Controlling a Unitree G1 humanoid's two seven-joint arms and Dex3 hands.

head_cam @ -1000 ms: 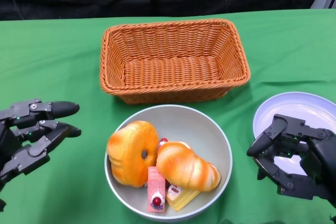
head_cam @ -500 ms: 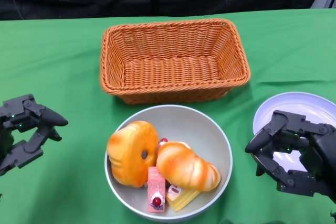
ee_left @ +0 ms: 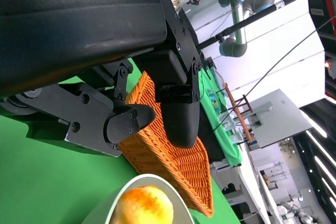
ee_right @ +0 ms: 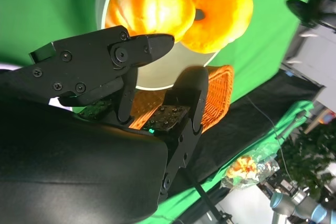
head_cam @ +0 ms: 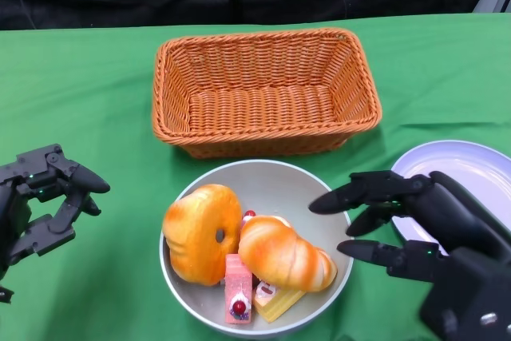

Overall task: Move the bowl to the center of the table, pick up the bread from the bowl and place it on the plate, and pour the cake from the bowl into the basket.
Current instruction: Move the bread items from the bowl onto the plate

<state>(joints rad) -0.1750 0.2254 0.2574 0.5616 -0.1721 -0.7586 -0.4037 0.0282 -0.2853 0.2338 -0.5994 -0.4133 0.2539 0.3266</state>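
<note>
Over the bowl's (head_cam: 331, 205) right rim, your right hand (head_cam: 415, 229) hangs spread and empty, fingers aimed at the croissant-shaped bread (head_cam: 283, 253), likely to grasp it. Your left hand (head_cam: 44, 201) waits loosely curled, holding nothing, well clear.

Bowl (head_cam: 319, 197) in front of basket (head_cam: 263, 89) on worktop (head_cam: 96, 85); breads (head_cam: 283, 253) and cakes (head_cam: 237, 297) in bowl; plate (head_cam: 479, 177) right of bowl.

bowl (head_cam: 319, 197) grey | bread (head_cam: 283, 253) golden orange | basket (head_cam: 263, 89) orange woven | plate (head_cam: 471, 169) pale lavender-white | table (head_cam: 80, 85) green
</note>
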